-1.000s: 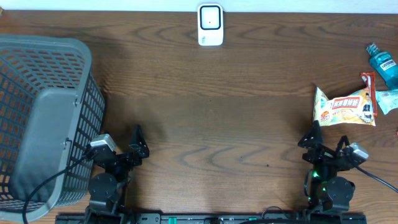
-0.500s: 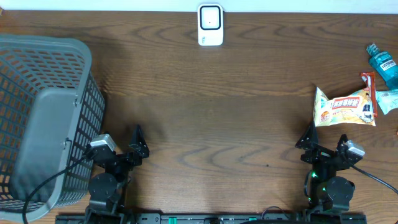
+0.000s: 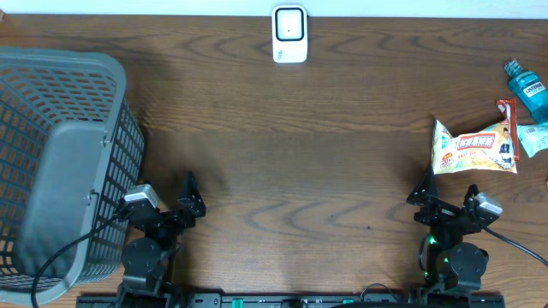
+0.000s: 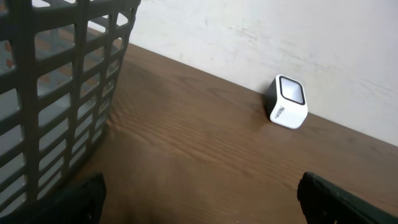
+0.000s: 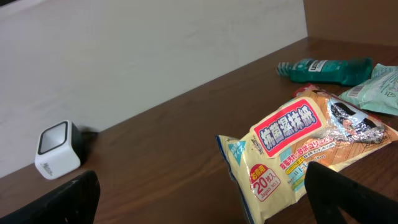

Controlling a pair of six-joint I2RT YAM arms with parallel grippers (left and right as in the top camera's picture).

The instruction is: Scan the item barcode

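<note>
Scanner upright at far side, wipes pack near released right hand, left hand released too

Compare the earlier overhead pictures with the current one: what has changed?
The right tool shifted slightly leftward, toward the table's middle, and remains open and empty. Nothing was taken hold of or let go. The left tool, yellow wipes pack, scanner, basket and green bottle stayed put.
</note>
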